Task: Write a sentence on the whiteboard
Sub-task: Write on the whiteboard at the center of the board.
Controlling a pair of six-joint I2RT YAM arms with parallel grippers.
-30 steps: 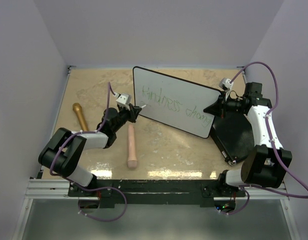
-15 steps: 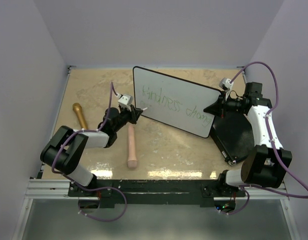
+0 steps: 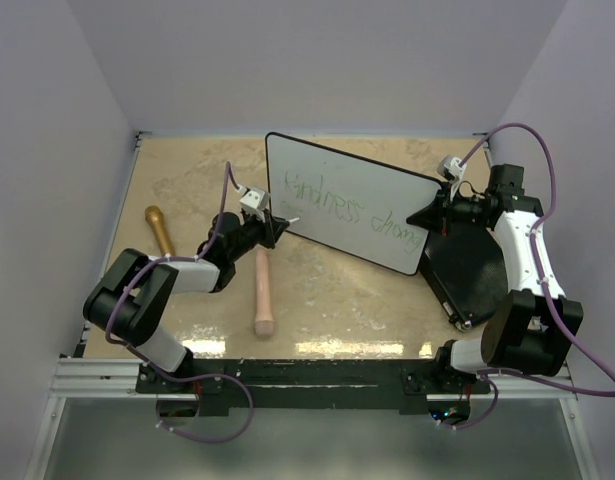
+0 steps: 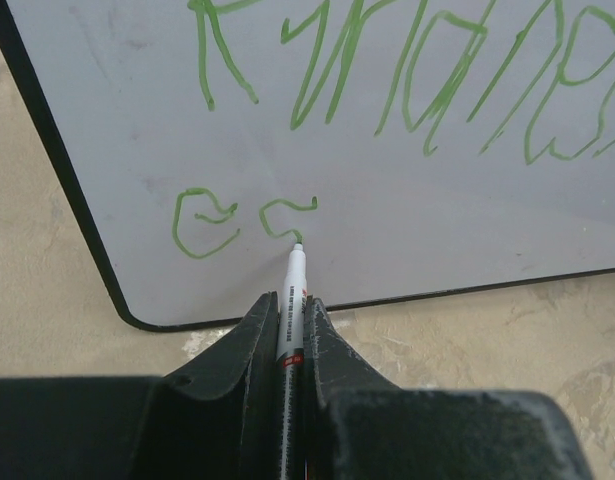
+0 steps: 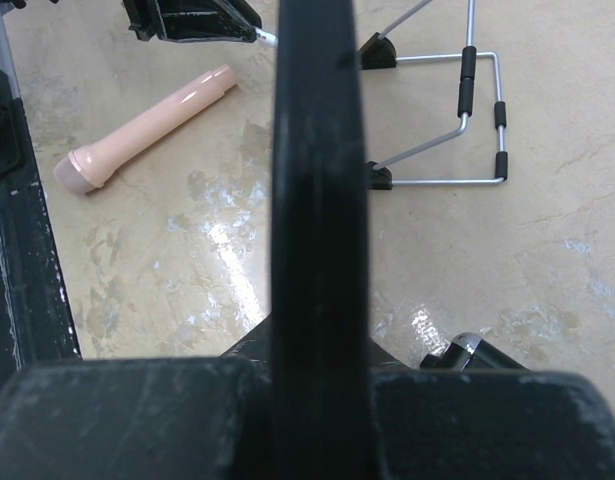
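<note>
**Top external view.** The whiteboard point(image 3: 387, 190) stands tilted at mid-table, toward the far side. The sentence point(image 3: 352, 210) runs in green across its face. The left gripper point(image 3: 277, 225) is at the board's near-left corner. The right gripper point(image 3: 432, 215) is at the board's right edge, just left of a black case point(image 3: 477, 265).

**Left wrist view.** The jaws of the left gripper point(image 4: 289, 310) are clenched on a marker point(image 4: 290, 300). The marker tip touches the whiteboard point(image 4: 437, 240) below the first line of the sentence point(image 4: 407, 90), beside two small green marks that open a second line. To continue this line well:
- Apply light, even pressure.
- Use short strokes.
- Work rightward.
- Stay clear of the black rim just below.

**Right wrist view.** The jaws of the right gripper point(image 5: 312, 370) grasp the whiteboard point(image 5: 312, 150) by its rim. A wire stand point(image 5: 467, 120) lies beyond. This grip should brace the board against the marker's push, because any rocking would likely distort the letters.
</note>
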